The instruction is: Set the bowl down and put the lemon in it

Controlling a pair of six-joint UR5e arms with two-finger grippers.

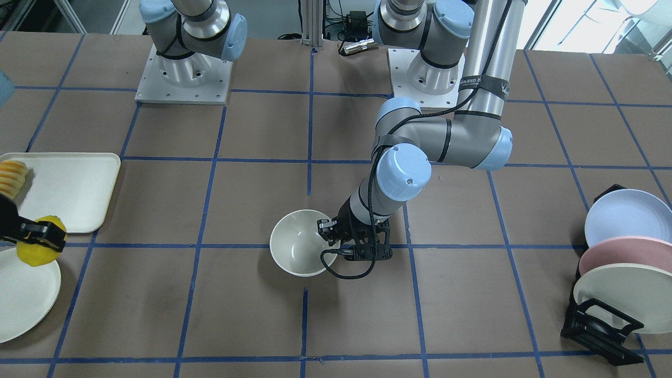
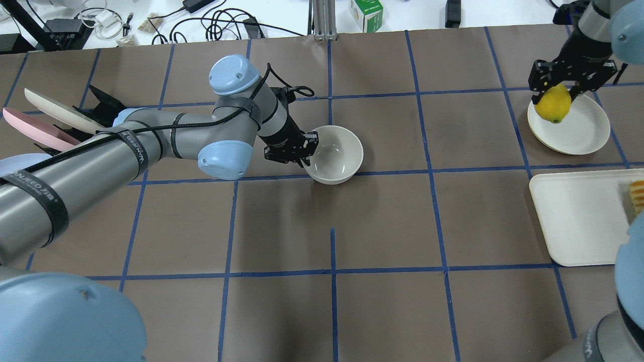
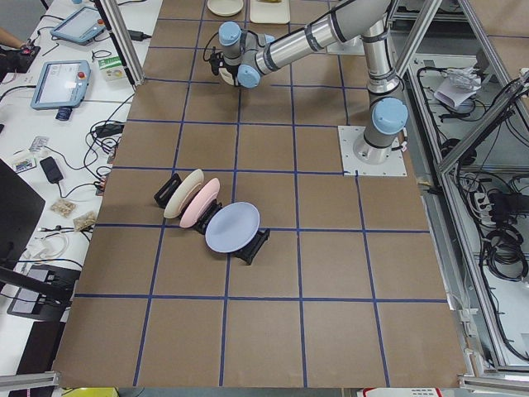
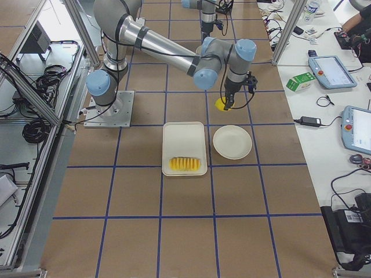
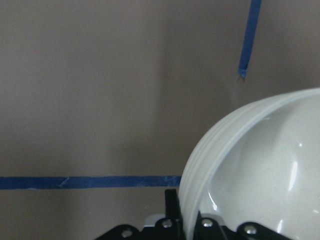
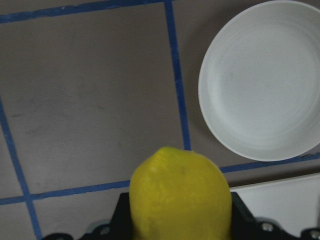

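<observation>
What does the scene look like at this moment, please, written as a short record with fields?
bowl: upright, empty, mid-table
left hand: clamped on the bowl's rim
lemon: in the air, beside the round plate, not yet in the bowl
right hand: shut on the lemon
tray: holds sliced yellow food
rack: three plates on edge

Robotics lab, not a home or a kitchen. Broad surface (image 2: pixel 382 221) papered in brown, gridded with blue tape (image 2: pixel 332 271). Left arm (image 2: pixel 151 146) and right arm (image 4: pixel 162 49), industrial grey with pale blue joints, bolted to metal base plates (image 1: pixel 152 89). Aluminium frame posts (image 4: pixel 281 32) at the edges. Alongside, a white bench (image 4: pixel 324 116) with touchscreen teach pendants (image 4: pixel 326 70) and loose cables (image 2: pixel 221 25). Possibly an operator's arm (image 4: pixel 355 14) in one corner, too small to be sure.
</observation>
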